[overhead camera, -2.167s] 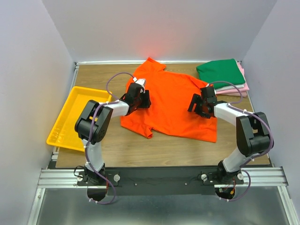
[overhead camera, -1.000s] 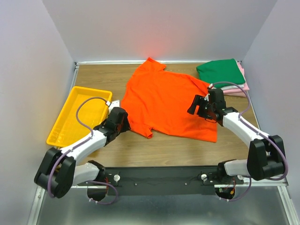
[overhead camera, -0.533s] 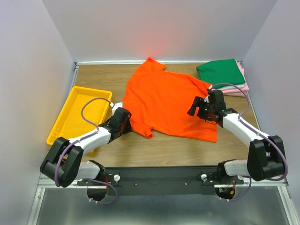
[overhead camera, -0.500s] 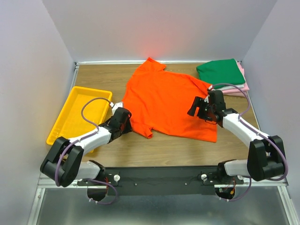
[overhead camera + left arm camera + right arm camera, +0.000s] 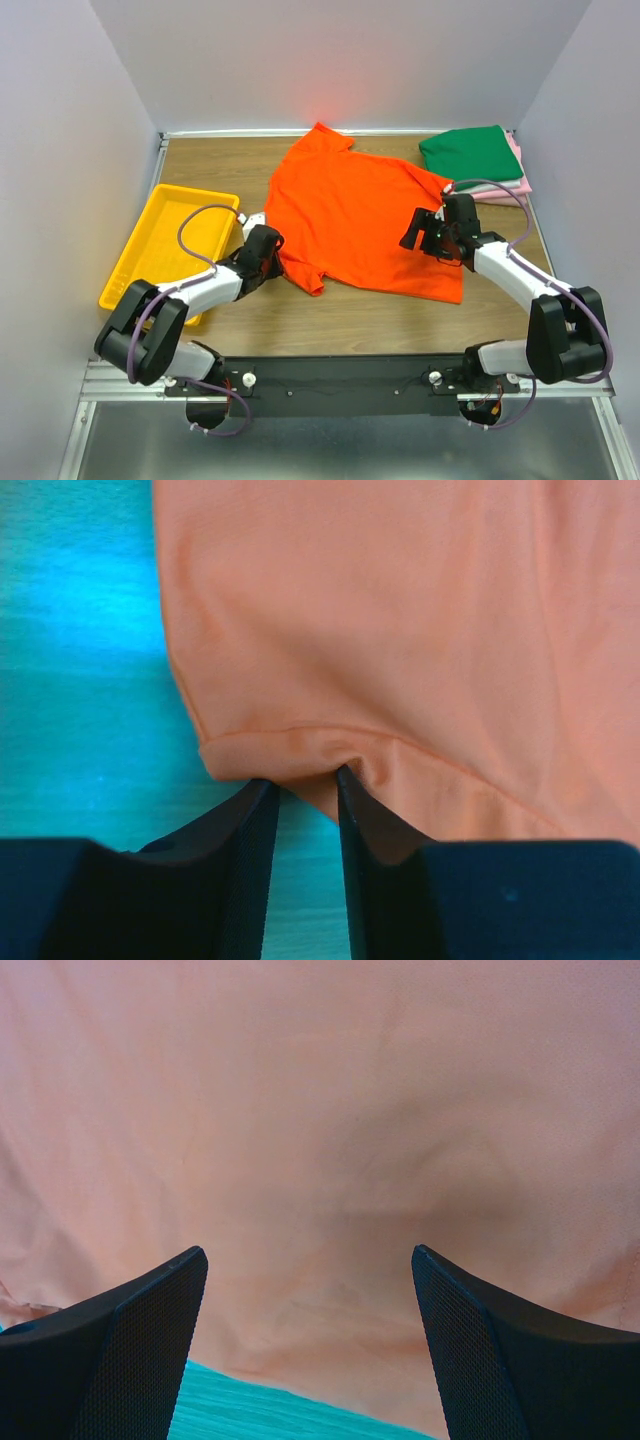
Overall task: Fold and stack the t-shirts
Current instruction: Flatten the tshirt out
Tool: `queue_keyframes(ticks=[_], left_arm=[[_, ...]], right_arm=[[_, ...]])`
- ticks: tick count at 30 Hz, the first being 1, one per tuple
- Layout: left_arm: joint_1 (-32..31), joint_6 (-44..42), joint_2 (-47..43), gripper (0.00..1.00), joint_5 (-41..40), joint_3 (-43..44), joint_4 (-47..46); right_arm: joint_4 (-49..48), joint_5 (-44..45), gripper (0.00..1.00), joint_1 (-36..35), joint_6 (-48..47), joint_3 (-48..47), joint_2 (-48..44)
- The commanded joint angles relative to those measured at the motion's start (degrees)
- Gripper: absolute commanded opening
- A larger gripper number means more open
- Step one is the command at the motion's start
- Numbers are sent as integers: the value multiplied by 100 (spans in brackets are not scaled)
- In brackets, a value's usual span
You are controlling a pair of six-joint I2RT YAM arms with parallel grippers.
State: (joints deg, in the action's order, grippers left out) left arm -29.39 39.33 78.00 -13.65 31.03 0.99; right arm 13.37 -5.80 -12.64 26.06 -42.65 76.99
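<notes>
Where the left pincer (image 5: 305, 780) lies low on the table (image 5: 90, 680), its jaws stand close together with only a slim gap. The rolled hem of the orange shirt (image 5: 400, 630) sits right at their tips and touches them, but whether any cloth is caught between them cannot be told. Ahead of this pincer the shirt spreads flat and fills most of the wrist view, with bare table off to its left. Seen from above, the left pincer (image 5: 272, 264) is at the near left corner of the orange shirt (image 5: 360, 215), and the tray (image 5: 135, 270) lies near it, behind and to its left.

The right pincer (image 5: 308, 1252) hangs with its jaws spread wide, holding nothing. Its tips are above the orange shirt, which covers nearly all that lies beneath and ahead of it. A strip of table shows low between its fingers. Seen from above, the right pincer (image 5: 414, 232) is over the right part of the shirt, near that edge. Beyond it and to its right, at the far right corner of the table, a folded green shirt (image 5: 470, 152) tops a stack, with a pink shirt (image 5: 512, 186) under it.
</notes>
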Motion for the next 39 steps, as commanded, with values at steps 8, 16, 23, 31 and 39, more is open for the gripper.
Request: queue_keyframes(ticks=[8,16,23,31,39], left_arm=[[-23,-83,103,0,-243,579,390],[-23,-268,-1110,0,-217,1081,1859],[-23,-277,-2270,1,-235,1441,2932],[-15,-171,-2404,34,-288,1257,2784],[-67,-5,-1919,46,-278,985,2415]], right_arm=[[-27,-70,89,-10,-110,117,88],[-45,193,90,-19,-58,117,413],[-36,299,90,-10,-49,38,914],[-36,334,90,-19,-40,20,967],[-36,396,90,-10,-40,3,1028]])
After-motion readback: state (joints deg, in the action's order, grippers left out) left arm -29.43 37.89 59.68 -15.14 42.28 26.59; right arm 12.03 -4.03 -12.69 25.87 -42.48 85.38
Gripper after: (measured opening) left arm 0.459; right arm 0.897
